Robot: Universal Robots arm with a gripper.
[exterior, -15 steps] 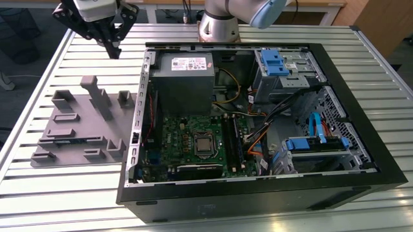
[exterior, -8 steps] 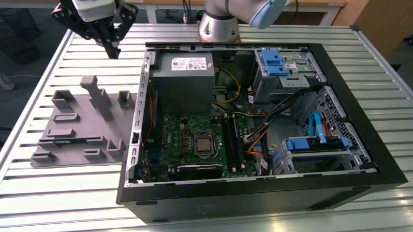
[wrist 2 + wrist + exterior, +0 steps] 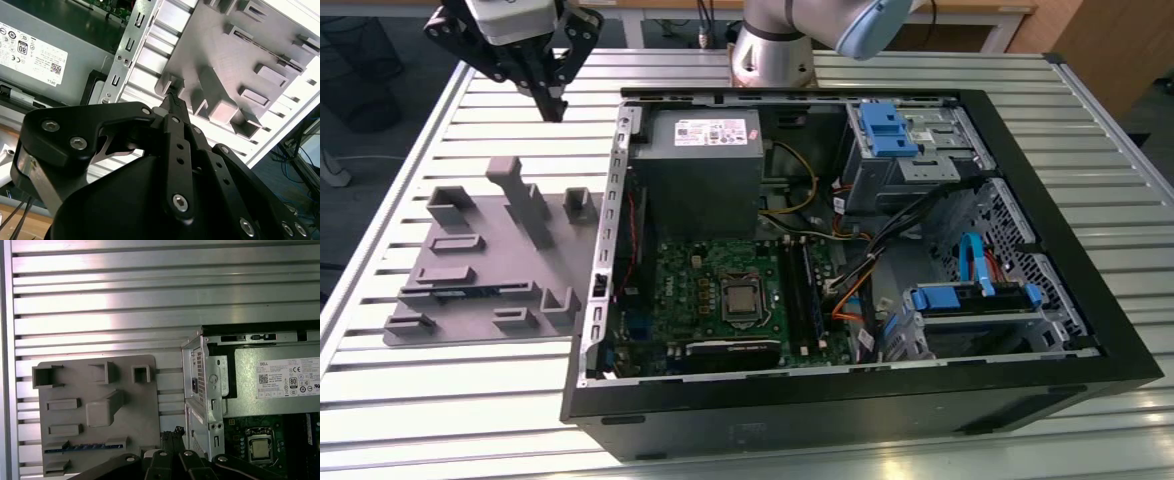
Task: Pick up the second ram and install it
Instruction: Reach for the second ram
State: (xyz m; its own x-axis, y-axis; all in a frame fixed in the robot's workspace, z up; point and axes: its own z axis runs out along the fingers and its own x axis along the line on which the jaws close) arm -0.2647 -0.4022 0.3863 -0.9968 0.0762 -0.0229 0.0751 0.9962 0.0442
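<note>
Gripper (image 3: 554,108) clenched on nothing, hovering over the far end of the gray holder tray (image 3: 480,262), at the exterior view's left of the computer case (image 3: 854,405), with the second ram (image 3: 462,292) lying in the tray's near slot.

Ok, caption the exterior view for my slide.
Shut, empty claw hangs over the slatted table beyond the gray tray holding the blue ram, beside the open computer case.
</note>
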